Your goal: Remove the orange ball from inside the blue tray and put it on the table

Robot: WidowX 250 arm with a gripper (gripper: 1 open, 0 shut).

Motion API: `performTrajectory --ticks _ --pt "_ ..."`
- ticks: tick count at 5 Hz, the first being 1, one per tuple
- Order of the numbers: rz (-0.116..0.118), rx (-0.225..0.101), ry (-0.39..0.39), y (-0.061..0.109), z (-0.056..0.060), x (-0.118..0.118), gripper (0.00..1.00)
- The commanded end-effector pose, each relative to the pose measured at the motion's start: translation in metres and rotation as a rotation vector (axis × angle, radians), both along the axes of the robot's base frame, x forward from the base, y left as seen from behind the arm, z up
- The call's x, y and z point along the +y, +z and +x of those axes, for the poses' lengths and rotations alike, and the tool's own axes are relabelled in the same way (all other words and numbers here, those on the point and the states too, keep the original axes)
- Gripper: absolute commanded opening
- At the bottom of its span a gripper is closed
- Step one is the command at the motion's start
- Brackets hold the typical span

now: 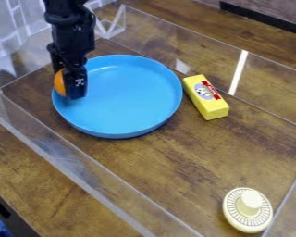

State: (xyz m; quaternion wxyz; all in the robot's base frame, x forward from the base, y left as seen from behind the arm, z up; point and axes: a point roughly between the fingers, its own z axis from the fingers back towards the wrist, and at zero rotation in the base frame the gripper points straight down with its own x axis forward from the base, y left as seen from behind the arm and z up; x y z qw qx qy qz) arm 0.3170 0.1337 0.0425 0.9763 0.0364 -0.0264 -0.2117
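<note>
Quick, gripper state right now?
Gripper: jaws around the orange ball at the left edge of the blue tray; whether they grip it firmly can't be told.

The scene was moderately bright, with soft, even light over most of the dark brown wooden plank table (151, 171). A narrow white streak of glare lay on the wood near the yellow rectangular block (205, 97), and pale, hazy reflections ran along the clear acrylic walls (67, 165). The large round bright blue plastic tray (126, 93) showed smooth, gentle shading. The small picture was slightly soft, its fine detail coarse, and the black gripper (71, 85) lost most of its detail in darkness.
</note>
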Motion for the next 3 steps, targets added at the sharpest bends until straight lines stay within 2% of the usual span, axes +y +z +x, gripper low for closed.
performTrajectory --ticks 1,3 --pt "0.035 -0.056 -0.013 0.0183 0.013 0.0064 0.0" --pt "0.052 -0.049 -0.034 0.0193 0.0155 0.0084 0.0"
